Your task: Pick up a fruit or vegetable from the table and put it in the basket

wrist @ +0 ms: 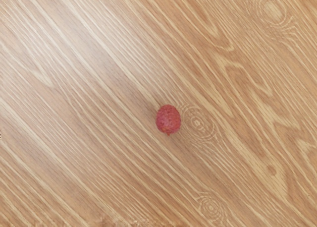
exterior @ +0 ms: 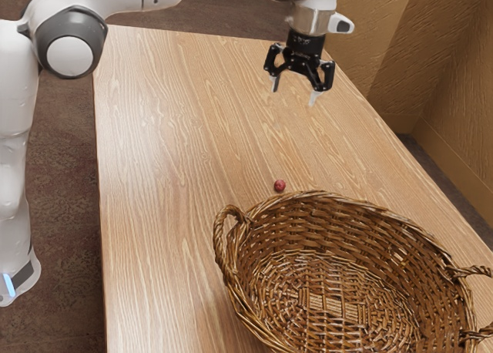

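Wooden grain runs over the table [exterior: 154, 214], and above it hangs the black gripper [exterior: 293, 96]. Its jaws are released: they stand apart and point down. From the jaws, the white arm [exterior: 15, 122] goes back to the exterior view's left. Lower than the jaws, one small red fruit [exterior: 280, 185] lies on the table; the wrist view shows wood on all sides of it. Past the fruit, farther from the jaws, the big wicker basket [exterior: 339, 206] stands upright. The fruit is outside the basket, near its rim. Beyond the table, on the exterior view's right, is a brown wall [exterior: 451, 99].
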Tool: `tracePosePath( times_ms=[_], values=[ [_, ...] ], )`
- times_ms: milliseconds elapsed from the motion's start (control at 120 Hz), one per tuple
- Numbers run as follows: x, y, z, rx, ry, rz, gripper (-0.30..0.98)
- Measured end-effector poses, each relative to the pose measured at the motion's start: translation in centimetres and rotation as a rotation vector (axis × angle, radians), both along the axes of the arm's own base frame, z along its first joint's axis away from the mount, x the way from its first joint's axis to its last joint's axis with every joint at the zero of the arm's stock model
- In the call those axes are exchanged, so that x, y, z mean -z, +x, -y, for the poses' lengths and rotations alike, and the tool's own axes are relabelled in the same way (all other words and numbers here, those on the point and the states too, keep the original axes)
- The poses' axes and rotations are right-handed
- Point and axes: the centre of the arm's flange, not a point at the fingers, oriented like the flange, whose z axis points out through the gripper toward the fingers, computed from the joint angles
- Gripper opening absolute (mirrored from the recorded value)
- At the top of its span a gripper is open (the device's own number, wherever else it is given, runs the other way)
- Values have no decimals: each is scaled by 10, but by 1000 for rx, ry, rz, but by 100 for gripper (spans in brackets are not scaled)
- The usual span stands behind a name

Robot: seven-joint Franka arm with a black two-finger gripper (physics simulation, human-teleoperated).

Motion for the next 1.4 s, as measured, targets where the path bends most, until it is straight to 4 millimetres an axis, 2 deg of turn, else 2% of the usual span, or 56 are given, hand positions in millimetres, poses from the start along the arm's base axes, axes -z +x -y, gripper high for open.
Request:
tracePosePath(
  times_ms=[83, 167, 233, 325, 417, 475, 575, 625, 683, 750, 867, 967, 1100, 1192, 1308, 1400],
  values=[
    [5, 0, 1, -189, -13, -42, 69],
    [1, -2, 3, -341, -22, -61, 69],
    [-14, -11, 17, -416, -31, -54, 69],
    [-16, -13, 32, -476, -38, -67, 69],
    [16, -6, 49, -479, -26, -138, 69],
    [47, 0, 61, -471, -12, -196, 68],
    [114, -4, 60, -495, 6, -297, 68],
    [138, -9, 57, -512, 2, -320, 68],
    [158, -5, 58, -526, -9, -325, 67],
    [170, 4, 59, -539, -22, -300, 67],
    [171, 16, 51, -577, -49, -225, 67],
    [178, 13, 38, -614, -58, -206, 67],
    [195, 11, -4, -698, -80, -215, 67],
    [196, 14, -19, -724, -85, -201, 67],
    [200, 28, -29, -735, -85, -185, 66],
    [208, 37, -28, -731, -83, -186, 66]
  ],
)
